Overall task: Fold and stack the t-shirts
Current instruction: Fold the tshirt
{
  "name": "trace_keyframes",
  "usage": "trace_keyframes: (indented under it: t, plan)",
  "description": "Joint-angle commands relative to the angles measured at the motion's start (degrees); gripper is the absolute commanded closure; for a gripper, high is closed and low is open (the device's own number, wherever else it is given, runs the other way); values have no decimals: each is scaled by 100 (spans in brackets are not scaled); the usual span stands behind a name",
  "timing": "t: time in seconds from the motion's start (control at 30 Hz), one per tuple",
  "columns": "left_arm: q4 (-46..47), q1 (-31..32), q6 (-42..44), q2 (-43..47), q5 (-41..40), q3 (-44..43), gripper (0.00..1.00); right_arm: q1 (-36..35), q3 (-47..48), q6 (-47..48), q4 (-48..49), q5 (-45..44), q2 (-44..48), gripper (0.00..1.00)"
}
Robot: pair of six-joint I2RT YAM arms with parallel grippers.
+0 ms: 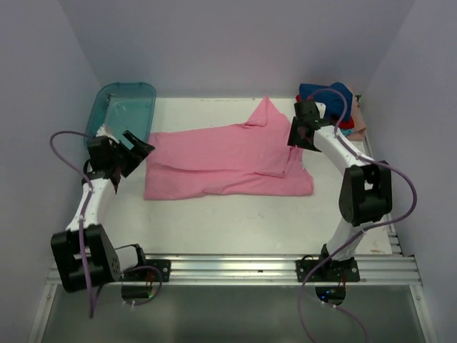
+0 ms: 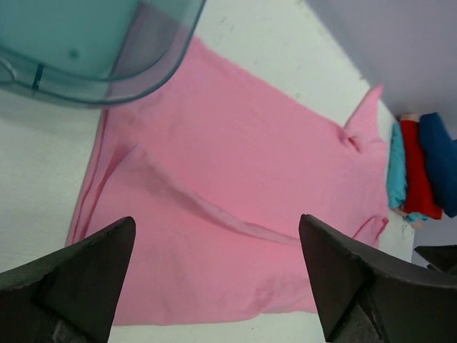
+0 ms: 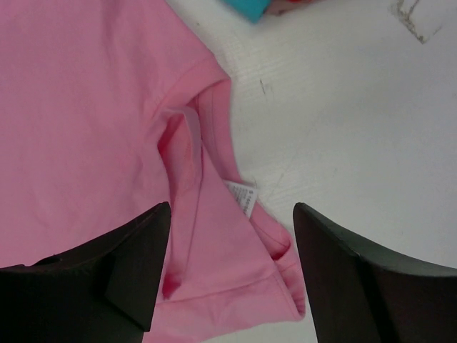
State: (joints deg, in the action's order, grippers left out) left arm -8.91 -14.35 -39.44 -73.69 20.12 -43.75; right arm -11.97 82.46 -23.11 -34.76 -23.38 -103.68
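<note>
A pink t-shirt (image 1: 228, 161) lies spread and partly folded across the middle of the white table; it also shows in the left wrist view (image 2: 235, 171) and the right wrist view (image 3: 93, 121), where its small white tag (image 3: 243, 196) shows by the collar. My left gripper (image 1: 136, 151) is open and empty, above the shirt's left edge (image 2: 214, 271). My right gripper (image 1: 298, 134) is open and empty, above the shirt's right end near the collar (image 3: 232, 271). A pile of navy, red, teal and peach shirts (image 1: 339, 107) sits at the back right corner.
A translucent teal plastic tub (image 1: 121, 111) stands at the back left corner, close to my left gripper; its rim shows in the left wrist view (image 2: 107, 64). White walls close the table on three sides. A metal rail (image 1: 235, 268) runs along the near edge.
</note>
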Motion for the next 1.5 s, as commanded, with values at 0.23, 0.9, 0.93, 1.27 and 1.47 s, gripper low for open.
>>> trace_keyframes:
  t: [0.23,0.9,0.93,1.27,1.47]
  plan:
    - [-613,520,815,691,683,287,5,-227,-2144,-237,567,789,2264,57]
    - [-717,1057,921,-928,-280,692,93,-262,-3008,-844,813,1011,1263,100]
    - [-726,1057,912,-980,-341,709,93,-271,-2981,-844,813,941,1193,100]
    - [-1332,1048,850,-1341,-808,850,92,-184,-2867,-985,181,264,638,100]
    - [-2044,812,789,-955,-624,850,90,149,-2954,-1169,-180,192,805,88]
